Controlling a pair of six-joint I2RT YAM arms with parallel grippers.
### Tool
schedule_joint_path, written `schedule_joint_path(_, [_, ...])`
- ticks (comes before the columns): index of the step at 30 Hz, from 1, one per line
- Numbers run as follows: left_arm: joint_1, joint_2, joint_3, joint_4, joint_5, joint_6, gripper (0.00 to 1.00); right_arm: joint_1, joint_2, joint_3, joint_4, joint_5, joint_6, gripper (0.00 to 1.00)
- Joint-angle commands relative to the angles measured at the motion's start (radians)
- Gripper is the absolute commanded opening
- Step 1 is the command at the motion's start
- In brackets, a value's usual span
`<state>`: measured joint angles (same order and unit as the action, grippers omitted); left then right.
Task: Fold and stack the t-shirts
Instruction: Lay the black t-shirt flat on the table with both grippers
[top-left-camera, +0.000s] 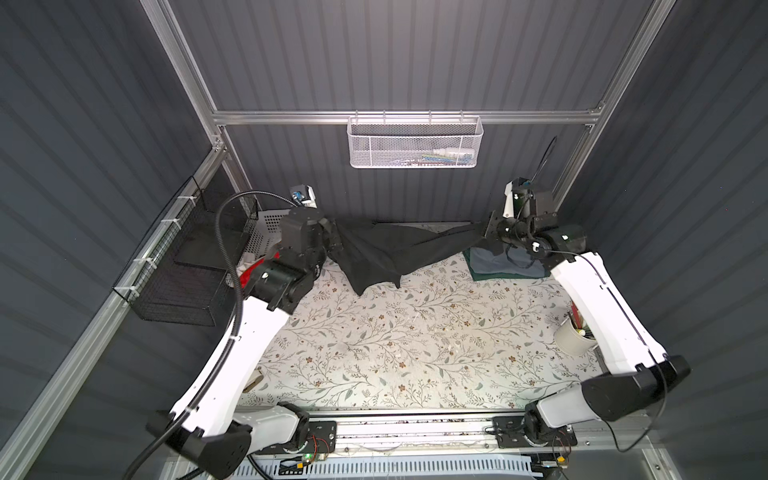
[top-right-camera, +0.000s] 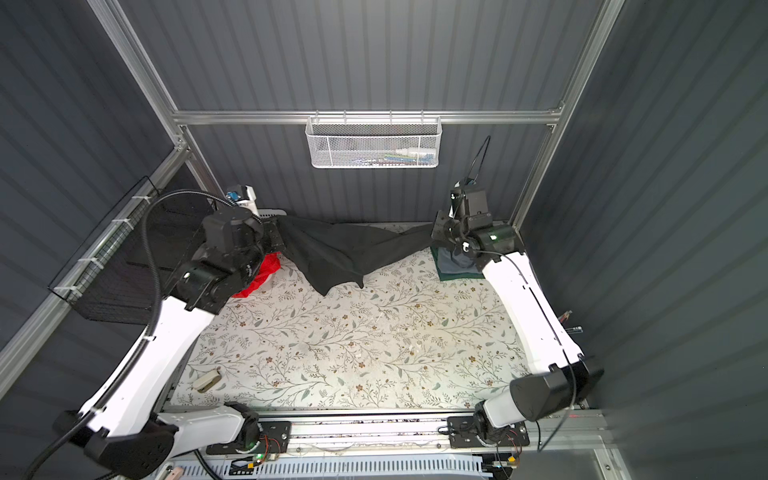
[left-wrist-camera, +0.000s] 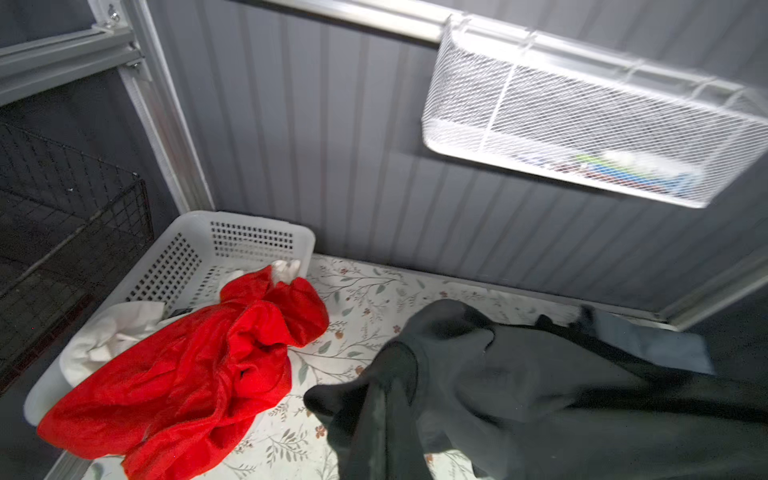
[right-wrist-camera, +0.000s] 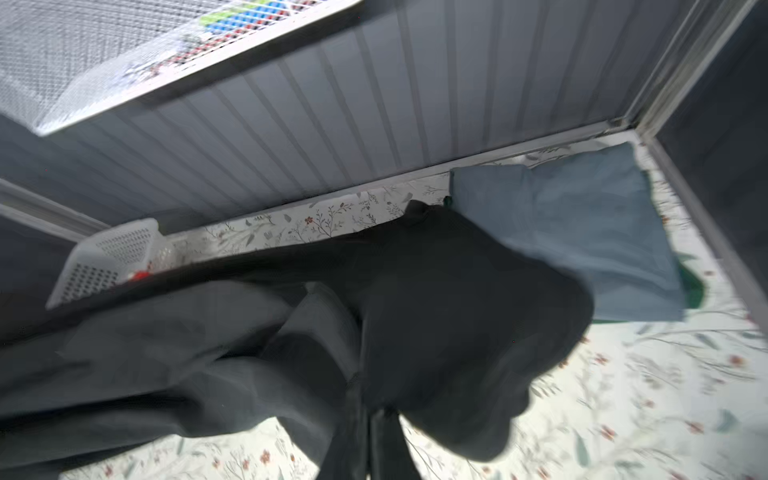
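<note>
The large black t-shirt (top-left-camera: 382, 253) (top-right-camera: 328, 253) hangs stretched between both grippers above the back of the table, its middle sagging to the cloth. My left gripper (top-left-camera: 330, 235) (left-wrist-camera: 384, 395) is shut on its left end. My right gripper (top-left-camera: 488, 232) (right-wrist-camera: 368, 415) is shut on its right end. A crumpled red t-shirt (top-left-camera: 249, 274) (left-wrist-camera: 199, 365) spills out of the white perforated basket (left-wrist-camera: 232, 237) at the back left. At the back right a folded blue-grey t-shirt (top-left-camera: 498, 262) (right-wrist-camera: 582, 232) lies on a folded dark green t-shirt (top-left-camera: 482, 274) (right-wrist-camera: 692, 286).
A white mesh basket (top-left-camera: 415, 143) hangs on the back rail. A black wire basket (top-left-camera: 183, 282) is fixed to the left frame. A white cup (top-left-camera: 575, 336) with pens stands by the right arm. A small beige object (top-right-camera: 206, 380) lies at the front left.
</note>
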<state>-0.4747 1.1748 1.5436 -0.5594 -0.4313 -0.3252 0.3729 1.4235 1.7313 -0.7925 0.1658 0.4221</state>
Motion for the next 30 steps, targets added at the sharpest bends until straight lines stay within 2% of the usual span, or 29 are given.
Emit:
schedule_joint_path(1, [0.001,-0.115,0.028,-0.04,0.087,-0.027,0.0,0.092,-0.11,0.009,-0.119,0.129,-0.051,0.0])
schedule_joint_path(5, [0.001,-0.156,0.078,-0.097,0.078,-0.009,0.0,0.169,-0.157,0.089,-0.19,0.204,-0.042,0.0])
schedule_joint_path(12, [0.002,-0.063,0.094,-0.102,0.032,0.022,0.0,0.158,-0.074,0.113,-0.132,0.204,-0.098,0.0])
schedule_joint_path(20, [0.03,0.101,0.019,-0.031,0.003,0.028,0.0,0.034,0.151,0.072,-0.029,0.032,-0.094,0.0])
schedule_joint_path(23, [0.091,0.19,-0.023,0.023,0.072,0.004,0.0,-0.01,0.273,0.083,0.027,-0.016,-0.093,0.0])
schedule_joint_path(26, [0.157,0.312,-0.04,0.085,0.14,-0.014,0.0,-0.032,0.436,0.18,0.042,-0.016,-0.106,0.0])
schedule_joint_path(28, [0.179,0.408,-0.011,0.102,0.154,-0.013,0.0,-0.037,0.562,0.308,0.0,-0.005,-0.11,0.0])
schedule_joint_path(29, [0.188,0.46,0.017,0.105,0.162,-0.01,0.0,-0.04,0.63,0.396,-0.025,-0.028,-0.121,0.05])
schedule_joint_path(30, [0.193,0.501,0.048,0.103,0.162,-0.006,0.0,-0.043,0.679,0.475,-0.048,-0.053,-0.134,0.24])
